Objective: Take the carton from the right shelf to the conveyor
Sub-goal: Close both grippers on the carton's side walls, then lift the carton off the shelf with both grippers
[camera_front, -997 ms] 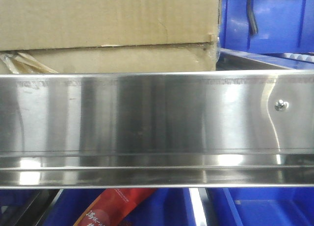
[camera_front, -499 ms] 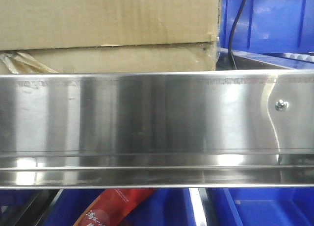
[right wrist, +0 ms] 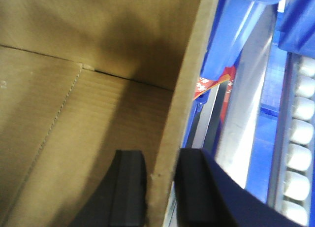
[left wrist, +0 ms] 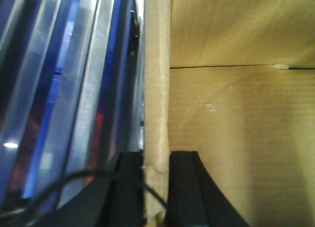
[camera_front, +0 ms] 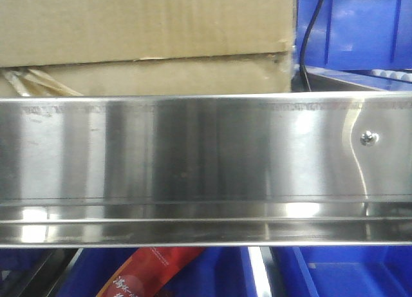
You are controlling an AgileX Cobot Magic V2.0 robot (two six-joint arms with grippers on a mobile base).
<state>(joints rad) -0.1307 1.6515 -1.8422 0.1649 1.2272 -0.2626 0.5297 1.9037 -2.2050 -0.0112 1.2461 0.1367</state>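
— Where's the carton point(camera_front: 141, 26) right now?

— Up on the shelf, behind the steel shelf rail point(camera_front: 206, 162). From the front camera it's plain brown cardboard filling the upper left, with its bottom edge hidden by the rail. A blue bin point(camera_front: 360, 26) sits just to its right, and a black cable point(camera_front: 310, 39) hangs down in front of that bin.

— And the arms?

— Both are on it. The left pincer point(left wrist: 156, 187) is pinching the carton's side wall, one black finger point(left wrist: 129, 187) outside and the other inside, with the wall edge-on between them. The wrist is lined up along that wall, and the open inside of the box lies to its right, a flap seam running across it.

— The right one?

— Same grip. The right pincer point(right wrist: 162, 187) is clamped on a wall too, with a dark pad on either face of the cardboard. Here the box's inside falls to the left. Past the wall there's blue plastic, a red packet point(right wrist: 211, 86) and a row of white rollers point(right wrist: 300, 133) along the far right edge.
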